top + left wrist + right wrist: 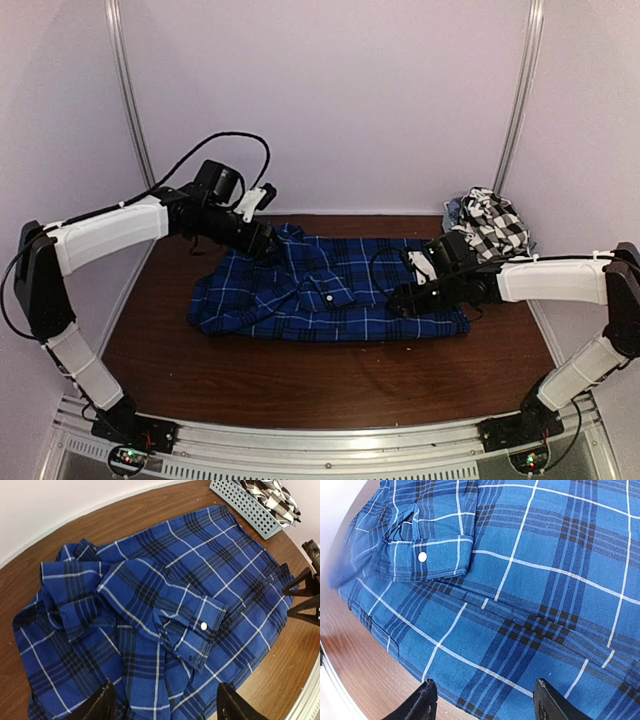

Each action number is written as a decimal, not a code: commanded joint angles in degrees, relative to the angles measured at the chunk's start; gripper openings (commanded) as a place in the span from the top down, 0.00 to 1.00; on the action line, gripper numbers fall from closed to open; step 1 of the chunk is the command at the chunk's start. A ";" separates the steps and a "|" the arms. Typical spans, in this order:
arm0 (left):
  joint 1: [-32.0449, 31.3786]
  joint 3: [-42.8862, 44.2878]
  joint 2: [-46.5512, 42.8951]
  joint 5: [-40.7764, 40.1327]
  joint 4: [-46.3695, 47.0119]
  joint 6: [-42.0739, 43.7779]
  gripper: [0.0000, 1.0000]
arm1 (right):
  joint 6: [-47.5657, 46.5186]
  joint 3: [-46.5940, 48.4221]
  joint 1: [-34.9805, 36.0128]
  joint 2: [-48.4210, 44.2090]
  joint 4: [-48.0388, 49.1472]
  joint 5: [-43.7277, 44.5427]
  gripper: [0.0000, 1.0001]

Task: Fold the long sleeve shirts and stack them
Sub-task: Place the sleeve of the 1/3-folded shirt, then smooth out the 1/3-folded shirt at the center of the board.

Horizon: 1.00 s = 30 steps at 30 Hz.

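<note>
A royal-blue plaid cloth shirt [330, 290] with black bands and thin white lines lies spread across the middle of the brown wooden table [300, 380]. One sleeve is folded over its body, so the buttoned cuff [197, 630] rests near the centre. The left gripper [165, 692] hovers over the shirt's far left corner, jaws spread wide with nothing between them. The right gripper [484, 687] hangs over the shirt's right end near its front edge, likewise spread and holding nothing. A crumpled black-and-white check shirt [497, 222] sits in a grey slotted plastic basket [245, 502] at the far right corner, just beside the blue shirt's edge. White walls [350, 100] close in left, back and right — a wide strip of wood shows between the shirt's near edge and the arm bases, and a narrower one to its left.
</note>
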 commanded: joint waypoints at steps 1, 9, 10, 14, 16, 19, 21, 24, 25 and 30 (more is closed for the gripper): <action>-0.60 -13.44 -5.55 -3.20 5.38 -3.28 0.30 | 0.46 -0.01 0.32 0.02 1.55 0.42 0.33; -6.23 -21.24 -3.78 -10.13 7.62 -7.28 0.30 | 1.36 0.34 0.33 2.20 3.57 -1.69 0.33; -6.61 -21.18 -2.83 -11.48 7.56 -7.62 0.30 | 1.47 0.25 0.35 2.42 3.84 -2.13 0.33; -7.90 -19.89 0.41 -15.88 6.73 -8.00 0.30 | 2.02 -0.78 0.37 3.02 4.82 -3.65 0.33; -8.47 -19.44 1.77 -15.81 6.80 -7.86 0.30 | 2.41 -1.74 0.33 3.03 5.58 -4.09 0.33; -9.15 -18.85 3.71 -17.73 6.22 -7.90 0.30 | 2.80 -2.83 0.35 3.32 6.26 -4.27 0.33; -9.39 -18.25 4.62 -20.52 5.31 -8.48 0.30 | 2.98 -3.38 0.37 3.47 6.71 -4.35 0.33; -9.39 -18.00 4.80 -23.69 4.34 -9.51 0.31 | 3.00 -4.11 0.32 3.88 7.07 -4.45 0.33; -9.39 -17.95 4.72 -24.47 4.13 -9.72 0.31 | 2.98 -4.31 0.29 4.03 7.11 -4.37 0.33; -9.39 -18.04 4.23 -26.90 3.49 -10.28 0.34 | 3.56 -5.84 0.37 5.16 7.24 -3.79 0.33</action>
